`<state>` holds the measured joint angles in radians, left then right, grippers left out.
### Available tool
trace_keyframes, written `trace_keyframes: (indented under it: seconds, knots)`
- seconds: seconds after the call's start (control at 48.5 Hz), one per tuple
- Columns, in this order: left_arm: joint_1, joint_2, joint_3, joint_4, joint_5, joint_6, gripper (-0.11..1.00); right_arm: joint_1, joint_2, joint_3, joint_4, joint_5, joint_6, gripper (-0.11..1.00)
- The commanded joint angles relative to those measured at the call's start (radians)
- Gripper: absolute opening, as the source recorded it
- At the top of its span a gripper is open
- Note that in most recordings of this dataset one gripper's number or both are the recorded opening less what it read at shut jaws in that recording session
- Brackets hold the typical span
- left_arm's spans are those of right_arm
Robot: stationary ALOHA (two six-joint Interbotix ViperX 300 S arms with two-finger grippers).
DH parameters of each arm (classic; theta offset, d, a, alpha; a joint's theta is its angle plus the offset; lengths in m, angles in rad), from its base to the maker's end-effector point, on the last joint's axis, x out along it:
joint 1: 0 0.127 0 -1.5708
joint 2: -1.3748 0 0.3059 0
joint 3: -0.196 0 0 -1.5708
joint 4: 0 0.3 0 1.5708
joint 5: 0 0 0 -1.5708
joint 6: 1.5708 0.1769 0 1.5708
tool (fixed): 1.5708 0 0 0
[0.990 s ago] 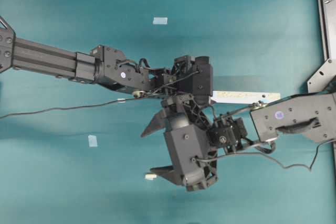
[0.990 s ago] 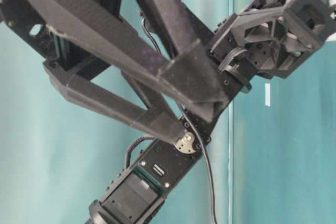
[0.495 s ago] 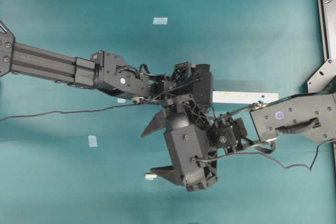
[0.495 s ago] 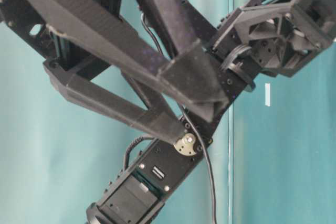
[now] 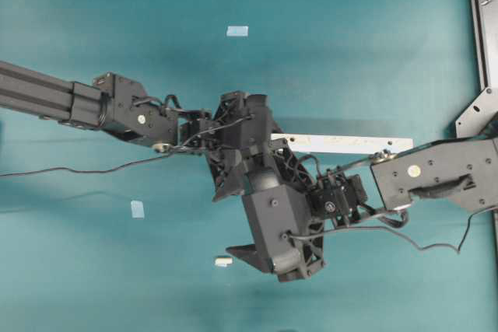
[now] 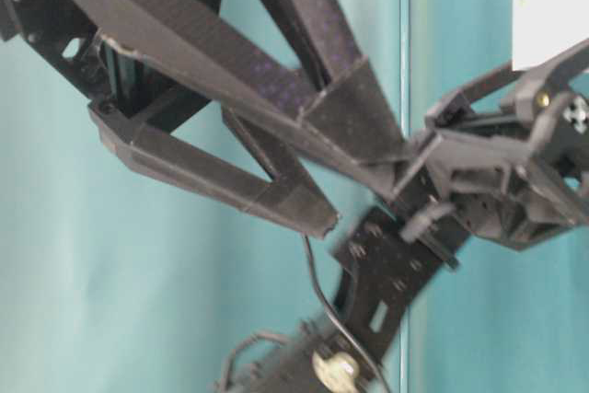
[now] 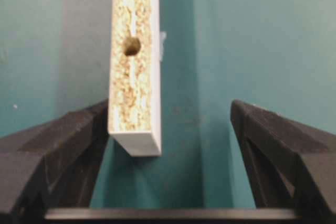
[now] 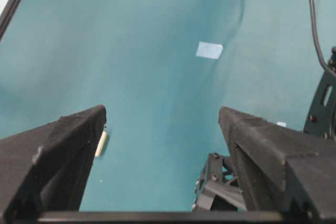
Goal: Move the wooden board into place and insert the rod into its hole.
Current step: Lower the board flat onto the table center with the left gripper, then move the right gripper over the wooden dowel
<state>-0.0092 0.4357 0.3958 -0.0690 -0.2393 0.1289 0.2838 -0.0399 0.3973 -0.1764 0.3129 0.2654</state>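
The wooden board (image 5: 342, 144) lies across the teal table, right of centre. In the left wrist view its speckled face (image 7: 134, 77) with a dark hole (image 7: 132, 45) ends between my jaws, close against the left finger (image 7: 63, 145). My left gripper (image 5: 268, 141) is open at the board's left end, partly under the right arm. My right gripper (image 5: 231, 223) is open and empty above the table. The rod (image 5: 223, 261) lies on the table by its lower finger. In the right wrist view the rod (image 8: 101, 144) lies beside the left finger (image 8: 63, 150).
Pale-blue tape squares lie at the back (image 5: 237, 31) and at the left (image 5: 138, 208); one shows in the right wrist view (image 8: 209, 50). A black metal frame (image 5: 482, 21) runs along the right edge. A cable (image 5: 78, 169) trails under the left arm.
My left gripper has drawn back to the left along the board, so more of the board shows. The board and the right arm have hardly moved.
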Motion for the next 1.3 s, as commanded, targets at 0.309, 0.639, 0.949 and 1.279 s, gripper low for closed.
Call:
trace_keyframes:
  seconds: [0.309,0.639,0.949,1.279]
  knots:
    - [0.021,0.041,0.005,0.002,-0.233,0.0,0.84,0.017,-0.014,-0.041,0.008,0.156,0.141,0.95]
    - [0.023,0.087,0.018,0.002,-0.339,0.002,0.84,0.041,0.129,-0.198,0.095,0.376,0.212,0.95]
    - [0.023,0.084,0.055,0.002,-0.368,0.0,0.84,0.043,0.333,-0.405,0.127,0.541,0.219,0.95]
    - [0.023,0.081,0.069,0.002,-0.368,-0.002,0.84,0.028,0.443,-0.506,0.155,0.629,0.219,0.95]
